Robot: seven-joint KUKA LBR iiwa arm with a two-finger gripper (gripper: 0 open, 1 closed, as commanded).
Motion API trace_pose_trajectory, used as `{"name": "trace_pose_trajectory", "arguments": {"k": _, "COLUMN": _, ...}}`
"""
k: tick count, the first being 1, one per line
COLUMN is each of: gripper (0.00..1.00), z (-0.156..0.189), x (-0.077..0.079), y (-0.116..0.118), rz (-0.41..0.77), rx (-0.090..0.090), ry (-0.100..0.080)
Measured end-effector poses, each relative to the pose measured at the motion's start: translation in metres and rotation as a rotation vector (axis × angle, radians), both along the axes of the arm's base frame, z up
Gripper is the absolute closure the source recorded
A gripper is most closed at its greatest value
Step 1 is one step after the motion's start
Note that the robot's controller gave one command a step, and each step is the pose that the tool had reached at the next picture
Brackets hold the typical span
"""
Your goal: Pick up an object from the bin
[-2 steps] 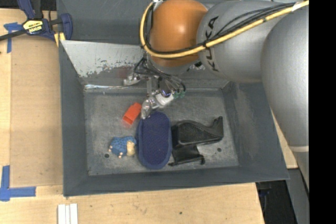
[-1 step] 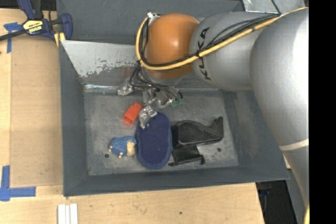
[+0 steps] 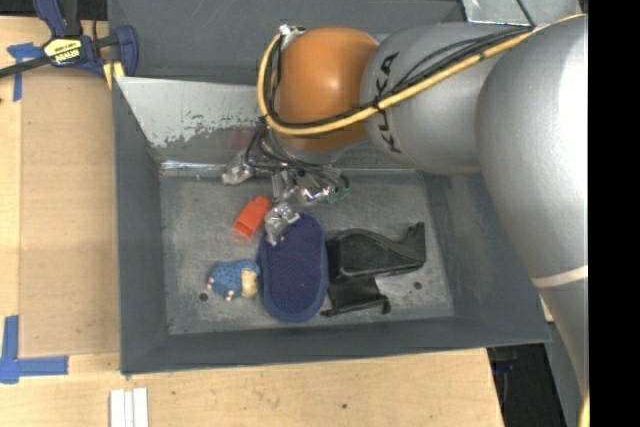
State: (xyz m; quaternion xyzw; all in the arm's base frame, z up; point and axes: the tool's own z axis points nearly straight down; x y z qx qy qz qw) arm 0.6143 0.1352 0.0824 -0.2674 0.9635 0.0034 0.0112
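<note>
Grey metal bin [image 3: 140, 245], scuffed floor, few loose items. Arm [image 3: 450, 105] comes in from the bin's right edge, with an orange cover [image 3: 320, 85] on the wrist. Gripper [image 3: 283, 215] is low near the middle of the floor, right at the far end of the blue oval pad [image 3: 293, 270]. Released or clenched: cannot tell, the wrist hides most of it, and nothing is visibly grasped.

The pad is dark blue, long oval, with rounded ends and a fine textured surface. It lies flat and runs from the gripper toward the bin's near edge, about mid-width.

An orange block [image 3: 251, 217], small and tilted, sits just left of the gripper. A small blue-and-tan toy [image 3: 234, 280] lies beside the pad on its left, near the near edge. A black angular piece [image 3: 375, 255] lies just right of the pad.
</note>
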Motion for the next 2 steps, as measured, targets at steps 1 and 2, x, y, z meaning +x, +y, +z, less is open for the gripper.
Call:
{"name": "trace_pose_trajectory", "arguments": {"k": 1, "gripper": 1.00, "z": -0.002, "x": -0.001, "y": -0.001, "rz": 0.000, "rx": 0.001, "ry": -0.004}}
{"name": "trace_pose_trajectory", "arguments": {"k": 2, "gripper": 1.00, "z": 0.108, "x": 0.003, "y": 0.000, "rz": -0.004, "rx": -0.010, "ry": 0.006}}
